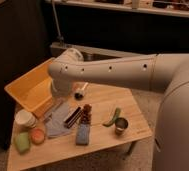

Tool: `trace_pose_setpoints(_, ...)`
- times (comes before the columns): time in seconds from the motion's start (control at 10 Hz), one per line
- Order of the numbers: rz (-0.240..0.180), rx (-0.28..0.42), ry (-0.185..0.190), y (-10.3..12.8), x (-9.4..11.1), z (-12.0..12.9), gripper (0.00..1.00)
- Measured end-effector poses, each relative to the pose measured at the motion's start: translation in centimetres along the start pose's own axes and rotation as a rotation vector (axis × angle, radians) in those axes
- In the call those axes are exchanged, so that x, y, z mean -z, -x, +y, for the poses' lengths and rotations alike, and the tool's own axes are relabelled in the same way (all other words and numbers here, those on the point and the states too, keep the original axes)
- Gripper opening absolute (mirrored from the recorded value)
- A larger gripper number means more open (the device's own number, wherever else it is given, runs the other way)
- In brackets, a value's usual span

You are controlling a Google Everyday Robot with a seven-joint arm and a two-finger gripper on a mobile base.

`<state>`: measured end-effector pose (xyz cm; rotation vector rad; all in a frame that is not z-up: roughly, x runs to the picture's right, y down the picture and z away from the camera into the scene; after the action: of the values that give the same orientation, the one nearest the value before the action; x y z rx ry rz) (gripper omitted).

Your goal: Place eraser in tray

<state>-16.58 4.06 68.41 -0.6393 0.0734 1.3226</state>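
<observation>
claw (61, 94): hangs low under the bent white wrist, at the near right wall of the tray (23, 85), mostly hidden by the arm. cannot tell whether its fingers are apart, together or clamped on anything.

just right of the claw, on the bench (108, 97): a small dark round thing with a white piece (80, 93) sticking up from it.

nearer the camera: the eraser (72, 116). lies flat on the bench, outside the tray and apart from the claw, set on a slant, dark with a paler stripe down one long side. sits between a grey-blue cloth (57, 122) on one side and a reddish-brown lumpy object (86, 114) on the other, close to both.

in front of the lumpy object: a blue block (82, 134), flat, near the bench's front edge.

further out to the right: a green curved pod (112, 117), and just beside it a small metal cup (121, 125), upright.

out to the left of the cloth: a white round cup (24, 118), upright, just off the tray's near corner. in front of that, near the bench's front left corner: an orange round thing (37, 136) and a green spongy block (22, 142), side by side.

tray itself: yellow-orange, sloping walls, on the bench's far left part, turned at an angle to the bench's edges.
</observation>
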Motion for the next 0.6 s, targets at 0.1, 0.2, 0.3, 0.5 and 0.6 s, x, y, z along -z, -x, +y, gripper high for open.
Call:
trace_pose_setpoints(0.1,0.007,-0.007,-0.006,0.0,-0.2,-0.1,0.42)
trace_pose_setpoints(0.2,0.025,-0.024,-0.026,-0.1,-0.5,-0.1,0.42)
trace_pose_setpoints(0.3,0.04,-0.044,-0.049,-0.3,-1.4,0.1,0.42)
trace_pose_setpoints(0.5,0.079,-0.126,-0.095,-1.8,-4.0,-1.6,0.42)
trace_pose_setpoints(0.6,0.102,-0.179,-0.119,-3.0,-5.9,-2.6,0.42)
